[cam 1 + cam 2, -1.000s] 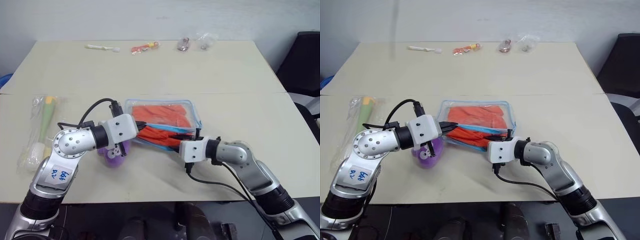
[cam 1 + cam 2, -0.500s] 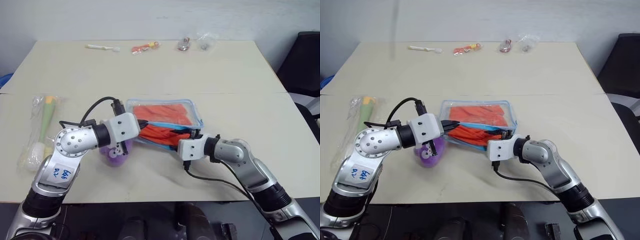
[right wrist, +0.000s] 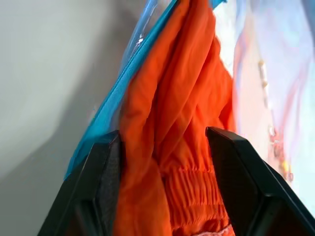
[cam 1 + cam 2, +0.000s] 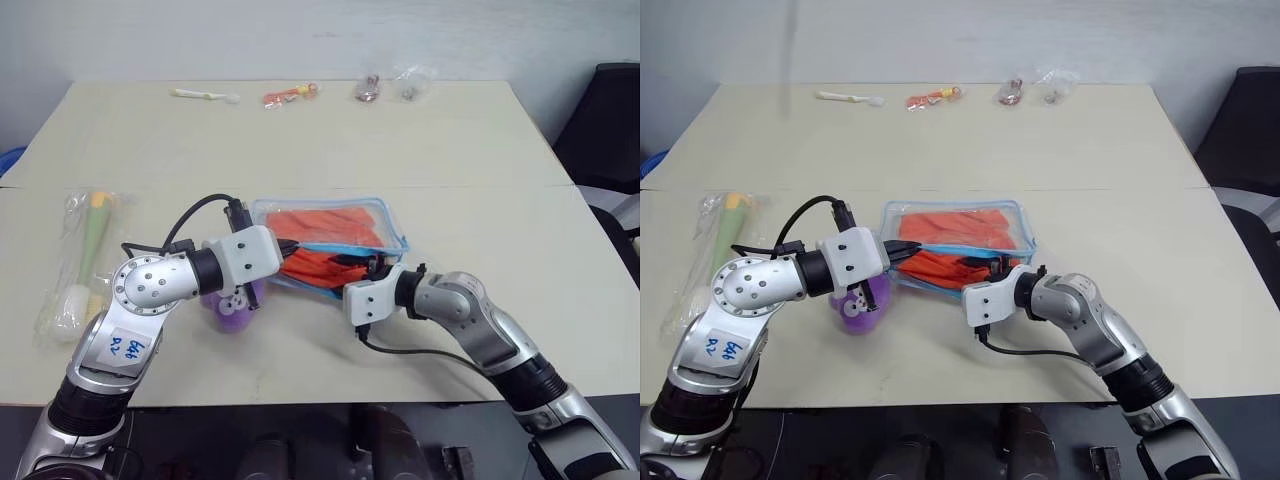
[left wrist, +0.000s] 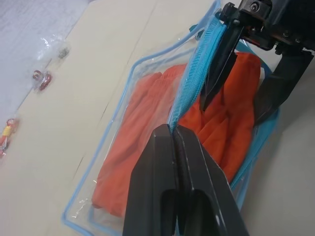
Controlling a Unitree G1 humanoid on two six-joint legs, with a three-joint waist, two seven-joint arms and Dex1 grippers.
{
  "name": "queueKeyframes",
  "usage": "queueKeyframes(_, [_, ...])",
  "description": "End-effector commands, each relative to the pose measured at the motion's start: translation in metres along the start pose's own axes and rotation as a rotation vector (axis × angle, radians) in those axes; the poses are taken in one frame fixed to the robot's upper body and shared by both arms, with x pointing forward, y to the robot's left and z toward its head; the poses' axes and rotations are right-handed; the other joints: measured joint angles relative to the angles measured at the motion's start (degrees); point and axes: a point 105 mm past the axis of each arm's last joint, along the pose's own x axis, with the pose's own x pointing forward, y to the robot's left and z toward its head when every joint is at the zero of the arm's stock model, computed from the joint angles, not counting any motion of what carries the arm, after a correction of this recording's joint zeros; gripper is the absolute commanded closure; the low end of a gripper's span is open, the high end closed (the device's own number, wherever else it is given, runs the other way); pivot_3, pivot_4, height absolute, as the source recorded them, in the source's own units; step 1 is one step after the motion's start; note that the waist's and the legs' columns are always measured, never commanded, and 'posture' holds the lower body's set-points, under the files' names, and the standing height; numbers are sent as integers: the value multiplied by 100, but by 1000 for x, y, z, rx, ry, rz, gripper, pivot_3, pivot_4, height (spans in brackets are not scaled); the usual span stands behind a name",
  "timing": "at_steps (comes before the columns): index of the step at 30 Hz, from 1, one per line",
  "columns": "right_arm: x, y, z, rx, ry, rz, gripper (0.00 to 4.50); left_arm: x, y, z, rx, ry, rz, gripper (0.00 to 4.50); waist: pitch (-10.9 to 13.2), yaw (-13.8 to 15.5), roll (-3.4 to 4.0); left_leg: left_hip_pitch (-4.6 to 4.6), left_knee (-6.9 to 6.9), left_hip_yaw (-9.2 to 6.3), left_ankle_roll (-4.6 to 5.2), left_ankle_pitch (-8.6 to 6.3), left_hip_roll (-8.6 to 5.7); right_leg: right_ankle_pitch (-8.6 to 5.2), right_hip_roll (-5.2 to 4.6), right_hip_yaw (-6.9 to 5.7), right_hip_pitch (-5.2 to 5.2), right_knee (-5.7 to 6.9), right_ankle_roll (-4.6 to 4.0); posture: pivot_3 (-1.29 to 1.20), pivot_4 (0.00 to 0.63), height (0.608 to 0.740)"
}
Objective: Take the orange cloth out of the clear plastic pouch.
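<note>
1. From the head, left eye: the clear pouch lies flat near the middle of the counter. The orange cloth is mostly inside it, with a bunch spilling out of the near edge. The left gripper comes in from the left and pinches the pouch's blue trim, which I take to be there to hold the mouth up and open. A purple toy sits on the counter just under that arm.

2. From the head, right eye: the right gripper reaches in from the near right, its fingers at the bunched cloth in the pouch mouth. Well off to the left lies a crinkly bag with a green stick, and small odds and ends sit along the far edge; none of these are involved.

3. Left wrist: the left arm's fingers are pressed together on the blue zipper strip, lifting it off the cloth. Beyond them the other arm's fingers stand spread, one either side of an orange fold.

4. Right wrist: the right arm's fingers are spread with the cloth bunched between them, not yet squeezed. That looks like lining up a grip; the cloth would next need pinching and drawing out while the trim is held.
</note>
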Motion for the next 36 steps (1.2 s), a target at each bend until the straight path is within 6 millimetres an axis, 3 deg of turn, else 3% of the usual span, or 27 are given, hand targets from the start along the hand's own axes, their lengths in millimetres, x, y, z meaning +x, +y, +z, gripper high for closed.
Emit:
queueKeyframes(1, [1, -7, 8, -30, -31, -25, 1762, -2, 3, 9, 41, -27, 26, 4500, 0, -3, 0, 0, 0, 0, 0, 0, 0, 0, 0, 1, 0, 0, 0, 0, 150, 740])
queueKeyframes(20, [42, -8, -24, -80, 170, -89, 1762, 1, 3, 8, 39, -36, 32, 4500, -1, -30, 1, -1, 2, 3, 0, 0, 2, 0, 0, 4, 2, 6, 0, 0, 150, 740])
queueKeyframes(24, [50, -1, -30, -57, 198, -66, 1762, 2, 2, 7, 38, -38, 32, 4500, -2, -30, 2, 0, 2, 3, 0, 1, 2, 0, -1, 4, 3, 7, 0, 0, 150, 740])
queueKeyframes(27, [53, 4, -27, -32, 177, -46, 2367, 2, 3, 7, 39, -37, 32, 4500, -3, -30, 2, 0, 2, 3, 0, 1, 2, 0, -1, 4, 5, 7, 0, 0, 150, 740])
queueKeyframes(33, [48, 5, -23, -19, 145, -38, 4422, 2, 6, 3, 47, -22, 47, 4500, -3, -24, 2, 0, 2, 2, -1, 1, 2, 0, -1, 3, 4, 6, 0, 0, 150, 740])
queueKeyframes(36, [39, 3, -20, 2, 128, -30, 4466, 5, 6, 0, 50, -3, 57, 4500, -3, 0, 2, 1, 2, -5, -1, 1, 2, 0, -1, -2, 2, 2, 0, 0, 150, 740])
